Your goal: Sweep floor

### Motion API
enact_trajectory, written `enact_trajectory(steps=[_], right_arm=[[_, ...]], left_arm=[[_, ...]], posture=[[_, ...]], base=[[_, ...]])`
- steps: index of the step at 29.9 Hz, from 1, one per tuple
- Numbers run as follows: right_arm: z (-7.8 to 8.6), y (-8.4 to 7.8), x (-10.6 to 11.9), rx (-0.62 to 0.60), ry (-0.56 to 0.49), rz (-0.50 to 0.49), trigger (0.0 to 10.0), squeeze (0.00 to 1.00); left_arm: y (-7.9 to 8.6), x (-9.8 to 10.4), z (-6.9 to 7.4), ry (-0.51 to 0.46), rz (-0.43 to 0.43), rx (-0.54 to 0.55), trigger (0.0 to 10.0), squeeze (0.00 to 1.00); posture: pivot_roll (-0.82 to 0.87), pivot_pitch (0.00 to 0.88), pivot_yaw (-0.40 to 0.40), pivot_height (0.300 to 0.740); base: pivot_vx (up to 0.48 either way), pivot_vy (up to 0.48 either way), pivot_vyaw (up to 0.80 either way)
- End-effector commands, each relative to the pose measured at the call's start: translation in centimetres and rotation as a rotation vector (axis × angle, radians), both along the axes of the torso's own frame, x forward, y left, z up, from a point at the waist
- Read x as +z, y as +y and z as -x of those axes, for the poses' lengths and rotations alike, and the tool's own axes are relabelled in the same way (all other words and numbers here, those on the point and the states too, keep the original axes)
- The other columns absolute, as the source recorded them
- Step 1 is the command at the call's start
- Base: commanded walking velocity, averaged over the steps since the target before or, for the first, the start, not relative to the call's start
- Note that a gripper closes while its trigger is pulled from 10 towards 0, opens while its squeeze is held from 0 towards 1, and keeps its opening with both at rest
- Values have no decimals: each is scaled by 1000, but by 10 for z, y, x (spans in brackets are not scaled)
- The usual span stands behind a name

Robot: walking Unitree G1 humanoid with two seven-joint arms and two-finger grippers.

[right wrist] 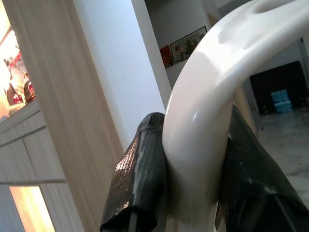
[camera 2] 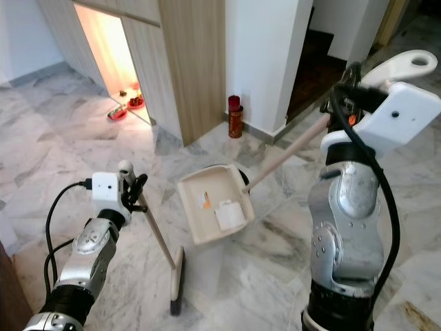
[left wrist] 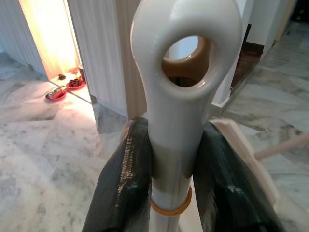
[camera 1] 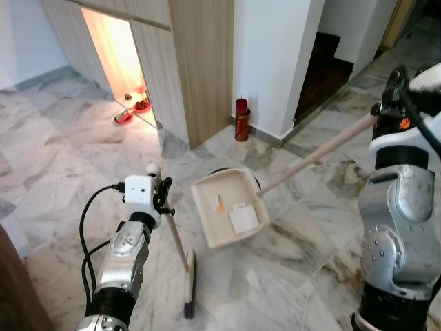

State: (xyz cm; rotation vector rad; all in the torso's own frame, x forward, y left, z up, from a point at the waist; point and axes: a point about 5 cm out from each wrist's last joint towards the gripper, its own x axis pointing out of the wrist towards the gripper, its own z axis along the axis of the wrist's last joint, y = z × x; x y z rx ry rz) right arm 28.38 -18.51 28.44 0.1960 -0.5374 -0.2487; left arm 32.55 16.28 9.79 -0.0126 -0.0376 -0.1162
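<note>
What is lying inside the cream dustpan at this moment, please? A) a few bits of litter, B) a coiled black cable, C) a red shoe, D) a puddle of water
A: the dustpan holds a white piece of paper and a small orange scrap.

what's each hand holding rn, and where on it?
Left hand: broom, near the top of its handle below the hanging loop. Right hand: dustpan, at its handle's upper end.
</note>
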Motion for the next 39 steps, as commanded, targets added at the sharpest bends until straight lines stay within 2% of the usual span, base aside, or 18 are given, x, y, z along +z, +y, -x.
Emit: enact_trajectory(steps=[1, 8, 10, 12, 18, 25, 39], right_arm=[[2, 2, 14, 4, -78, -4, 10000, 0], [-2, 0, 16, -12, -76, -6, 10000, 0], [-3, -4, 16, -52, -71, 1, 10000, 0], [-2, -14, 14, -143, -71, -41, 10000, 0], [0, -25, 11, -278, -64, -81, 10000, 0], [0, -25, 12, -307, -78, -81, 10000, 0], [-3, -21, 14, -275, -93, -94, 10000, 0]], left_arm=[[0, 13, -5, -61, -23, -3, 10000, 0], [2, 13, -4, -71, -24, 4, 10000, 0], [1, 13, -4, -67, -29, 0, 10000, 0], [1, 13, -4, -66, -26, 0, 10000, 0], [2, 13, -4, -66, -25, 0, 10000, 0], [2, 12, -3, -63, -26, 1, 10000, 0], [1, 11, -3, -60, -32, -4, 10000, 0]], posture=[[-77, 0, 50, 740], [-69, 0, 48, 740], [-67, 0, 50, 740], [-67, 0, 50, 740], [-60, 0, 52, 740], [-59, 0, 53, 740], [-62, 0, 50, 740]], base=[[0, 0, 0], [0, 0, 0], [0, 0, 0], [0, 0, 0], [0, 0, 0], [0, 0, 0], [73, 0, 0]])
